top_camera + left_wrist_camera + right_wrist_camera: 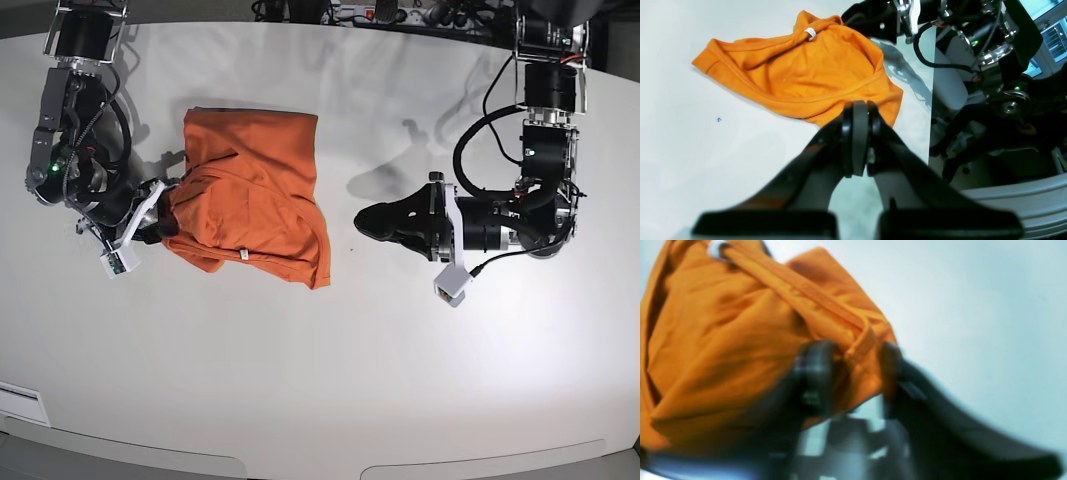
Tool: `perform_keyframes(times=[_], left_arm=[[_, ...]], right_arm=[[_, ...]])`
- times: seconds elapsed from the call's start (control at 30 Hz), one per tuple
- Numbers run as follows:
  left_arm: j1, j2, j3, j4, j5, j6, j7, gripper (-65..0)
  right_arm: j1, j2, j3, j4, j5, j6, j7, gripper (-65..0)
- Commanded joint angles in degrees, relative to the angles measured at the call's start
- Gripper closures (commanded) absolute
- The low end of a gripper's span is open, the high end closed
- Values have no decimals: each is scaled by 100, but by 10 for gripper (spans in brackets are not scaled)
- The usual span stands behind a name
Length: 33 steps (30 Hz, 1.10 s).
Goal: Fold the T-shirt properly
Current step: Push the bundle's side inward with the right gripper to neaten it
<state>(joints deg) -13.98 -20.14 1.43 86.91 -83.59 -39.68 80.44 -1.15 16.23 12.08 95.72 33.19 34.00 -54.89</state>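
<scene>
Not far along, I reckon: the T-shirt (255, 190) lies bunched and roughly doubled on the table (400, 380), nowhere near neat. My right gripper (850, 373) has its fingers around a hem fold; the left gripper (858, 110) hovers pinched together, empty.

Bright, even light washes my white table (400, 380). My right wrist view smears with blur; my arms cast soft shadows.
</scene>
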Motion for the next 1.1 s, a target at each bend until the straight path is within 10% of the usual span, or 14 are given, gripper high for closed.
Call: perform_keyframes(times=[0.0, 0.97, 1.07], left_arm=[[-125, -87, -39, 83, -141, -32, -44, 0], [-125, -127, -39, 83, -141, -32, -44, 0], [-122, -129, -39, 83, -141, -32, -44, 0]], right_arm=[[101, 76, 28, 96, 85, 4, 131, -23], [94, 76, 28, 966, -42, 4, 269, 0], [94, 76, 28, 966, 144, 0, 160, -116]])
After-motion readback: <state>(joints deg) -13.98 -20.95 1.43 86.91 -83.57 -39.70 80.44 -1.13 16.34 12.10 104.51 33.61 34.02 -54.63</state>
